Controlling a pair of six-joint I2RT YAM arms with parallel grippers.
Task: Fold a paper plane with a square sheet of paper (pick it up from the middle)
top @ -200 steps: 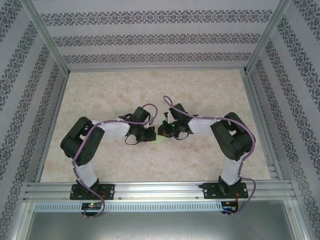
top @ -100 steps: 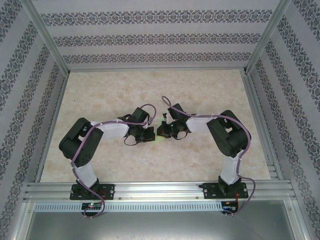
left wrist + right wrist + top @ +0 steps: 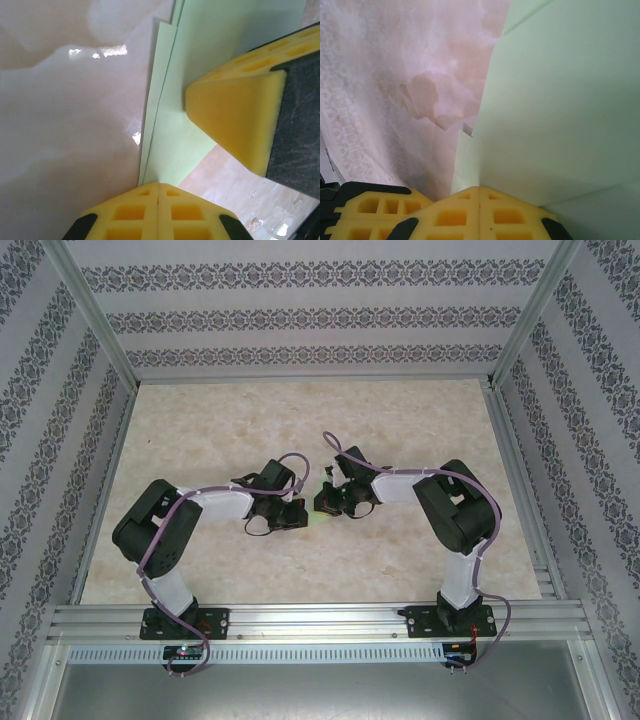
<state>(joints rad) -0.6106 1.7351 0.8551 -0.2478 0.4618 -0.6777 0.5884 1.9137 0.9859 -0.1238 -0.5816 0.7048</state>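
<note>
left hand (image 3: 158, 189) and right hand (image 3: 479, 192) are both clenching the square sheet of paper (image 3: 200, 60) over the worktop (image 3: 65, 130); layers are showing, seemingly midway.

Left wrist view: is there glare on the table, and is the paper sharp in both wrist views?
Left wrist: several small white glare spots on the glossy table; the paper edges are fairly sharp. Right wrist: no bright spots; the paper is close and soft, its edge blurred. Top external: even light.
</note>
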